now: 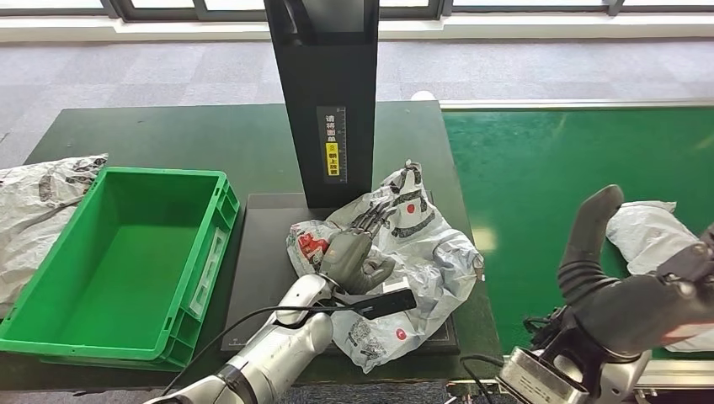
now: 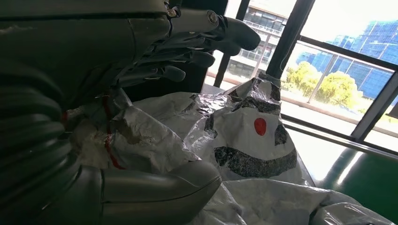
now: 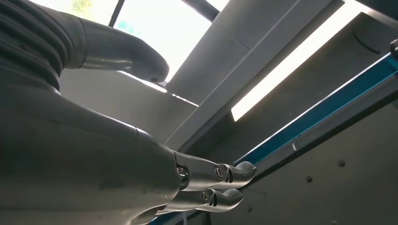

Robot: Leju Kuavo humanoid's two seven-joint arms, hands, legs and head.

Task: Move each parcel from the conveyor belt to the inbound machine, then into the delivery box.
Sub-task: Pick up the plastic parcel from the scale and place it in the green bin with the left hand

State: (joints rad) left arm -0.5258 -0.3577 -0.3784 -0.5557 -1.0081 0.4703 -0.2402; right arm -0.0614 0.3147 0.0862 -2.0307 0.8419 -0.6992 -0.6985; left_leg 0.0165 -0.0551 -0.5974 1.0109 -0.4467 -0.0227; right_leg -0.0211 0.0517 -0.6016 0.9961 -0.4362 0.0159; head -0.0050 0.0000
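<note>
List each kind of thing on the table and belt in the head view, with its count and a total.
Parcels: 3 – one on the inbound machine, one on the conveyor belt, one left of the crate
Green crates: 1
Total: 4

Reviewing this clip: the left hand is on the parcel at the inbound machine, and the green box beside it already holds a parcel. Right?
Not quite. The left hand is on the parcel at the inbound machine, but the head view shows the green box empty.
</note>
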